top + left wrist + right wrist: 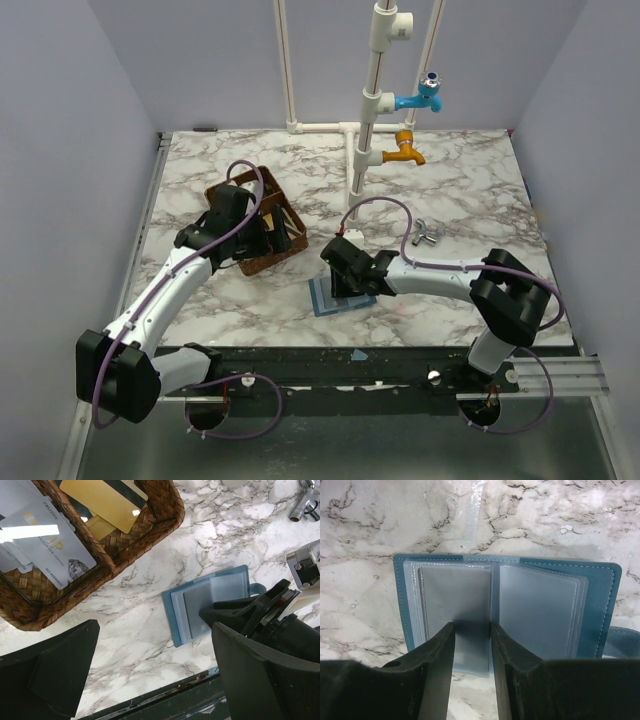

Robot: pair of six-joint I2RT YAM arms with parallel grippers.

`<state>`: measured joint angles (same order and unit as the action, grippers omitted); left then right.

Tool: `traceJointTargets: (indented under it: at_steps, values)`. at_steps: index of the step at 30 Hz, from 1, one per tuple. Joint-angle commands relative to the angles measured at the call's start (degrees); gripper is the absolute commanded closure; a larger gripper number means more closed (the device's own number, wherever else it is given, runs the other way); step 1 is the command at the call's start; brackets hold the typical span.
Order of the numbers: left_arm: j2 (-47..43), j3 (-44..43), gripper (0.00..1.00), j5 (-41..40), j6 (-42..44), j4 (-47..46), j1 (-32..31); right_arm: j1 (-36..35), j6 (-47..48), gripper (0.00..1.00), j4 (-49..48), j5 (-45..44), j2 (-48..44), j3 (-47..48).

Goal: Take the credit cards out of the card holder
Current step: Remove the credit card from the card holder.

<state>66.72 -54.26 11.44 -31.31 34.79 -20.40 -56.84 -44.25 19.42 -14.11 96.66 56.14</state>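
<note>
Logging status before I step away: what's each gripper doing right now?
Left gripper: open, holding nothing.
Right gripper: closing, fingers close together above the card holder, gripping nothing.

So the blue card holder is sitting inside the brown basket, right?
Not quite. The blue card holder lies open on the marble table, beside the brown basket, not inside it. The left wrist view shows it.

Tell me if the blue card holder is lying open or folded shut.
Open. The card holder lies spread flat on the marble table, both stacks of clear sleeves facing up.
</note>
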Motion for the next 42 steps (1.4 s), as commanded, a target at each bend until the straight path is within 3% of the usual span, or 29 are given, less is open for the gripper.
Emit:
traceJointTargets:
  at_steps: [1,8,14,18,30,42]
  values:
    - [0.66,1.32,0.01,1.87,-0.46,-1.80,-1.46,-0.38,-1.39,0.69,1.76,-2.55,1.11,-0.47]
    - [1.82,3.16,0.02,2.84,-2.11,-3.64,-3.87,-0.27,-3.45,0.87,0.14,-1.82,0.68,-3.54]
    - [2.92,4.98,0.11,3.50,-3.30,-5.38,-5.90,1.53,-5.07,0.96,-3.41,0.80,-1.23,-7.44]
    - [4.19,5.54,0.23,3.72,-3.83,-6.37,-7.23,3.35,-5.91,1.00,-7.09,4.61,-2.76,-10.34]
    - [9.37,5.77,0.72,6.07,-6.19,-10.25,-11.49,9.64,-8.66,0.99,-18.88,16.92,-4.89,-19.57]
    - [17.20,2.43,0.95,7.28,-7.16,-12.84,-15.86,13.51,-11.72,0.99,-29.99,24.97,-3.78,-25.49]
